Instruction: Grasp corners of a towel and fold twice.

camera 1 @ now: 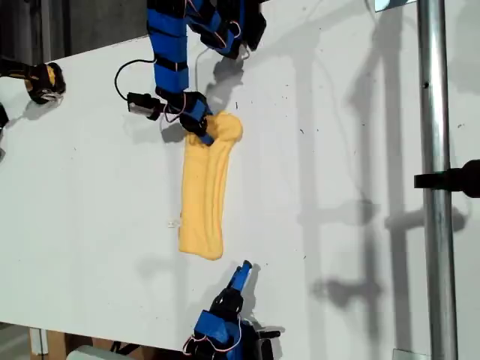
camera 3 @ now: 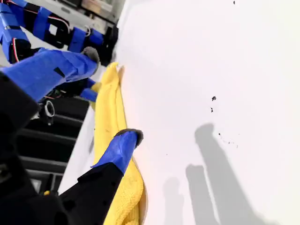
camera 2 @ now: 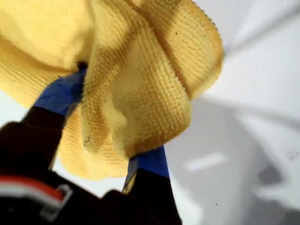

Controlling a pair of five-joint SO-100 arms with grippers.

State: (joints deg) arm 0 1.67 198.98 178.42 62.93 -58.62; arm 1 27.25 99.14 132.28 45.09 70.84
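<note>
Starting on the exterior view's left, there's a black and yellow gadget (camera 1: 43, 81) parked near the far edge of the white table (camera 1: 90, 195), well away from everything else. Moving right, a black cable (camera 1: 131, 71) loops across the table toward my first gripper (camera 1: 204, 131). Its blue fingers (camera 2: 61, 93) are pinching the far end of the towel (camera 1: 204, 196), and the first wrist view shows the yellow cloth bunched and draped right over them, one finger each side of the fold.

The towel itself is gathered into a long narrow strip, lying on the table roughly in the middle of the exterior view, running from the first gripper down toward the near edge. The pinched end looks a bit lumpy, the near end is rounded and flat.

Just right of that near end sits my second gripper (camera 1: 241, 276), fingers (camera 3: 119, 150) spread apart and not holding anything, close beside the towel's near end.

Far over on the exterior view's right stands a shiny metal pole (camera 1: 435, 180) with a black clamp (camera 1: 454, 178).
</note>
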